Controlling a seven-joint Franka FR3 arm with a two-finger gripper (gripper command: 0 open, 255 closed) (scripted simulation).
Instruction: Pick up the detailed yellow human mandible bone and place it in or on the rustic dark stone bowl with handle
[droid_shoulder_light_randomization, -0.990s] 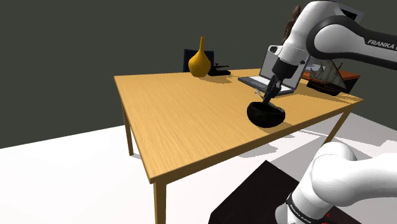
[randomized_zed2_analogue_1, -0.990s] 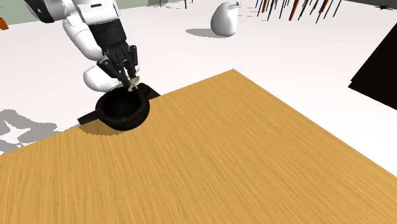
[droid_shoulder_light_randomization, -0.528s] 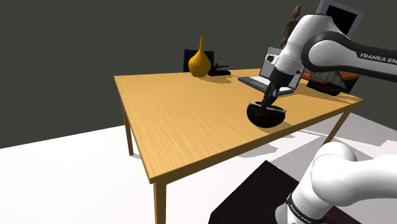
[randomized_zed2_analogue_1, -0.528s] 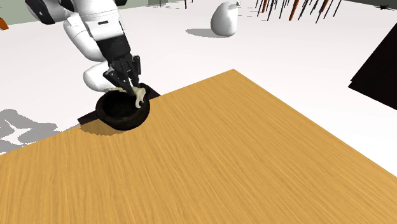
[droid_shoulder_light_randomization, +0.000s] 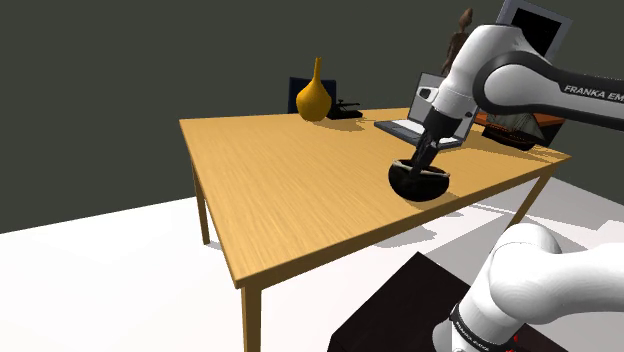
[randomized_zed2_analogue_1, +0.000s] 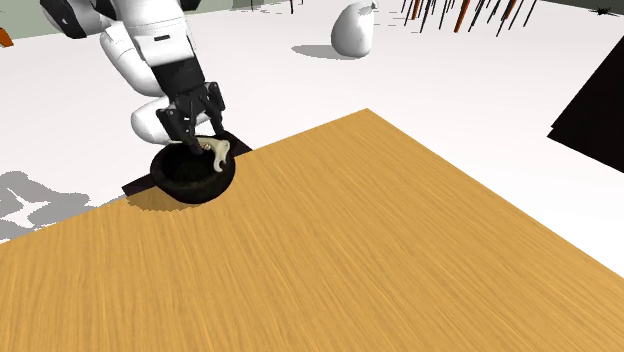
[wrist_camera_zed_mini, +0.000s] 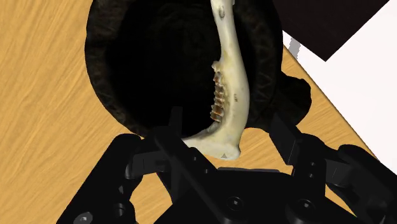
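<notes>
Pale mandible (wrist_camera_zed_mini: 230, 76) in dark bowl (wrist_camera_zed_mini: 102, 70) | far end cut off | fingers (wrist_camera_zed_mini: 284, 139) apart

The only legible lettering is the brand name "FRANKA", in pale capitals on the dark grey band of the white arm (droid_shoulder_light_randomization: 548, 82) in the shoulder view, followed by "EM", cut off by the edge.

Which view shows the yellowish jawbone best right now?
The wrist view: the pale yellow toothed jawbone lies over the dark rough bowl's opening, between the open black claw. The second exterior view shows it as a small pale sliver at the bowl's rim; in the shoulder view it is too small to tell.
</notes>
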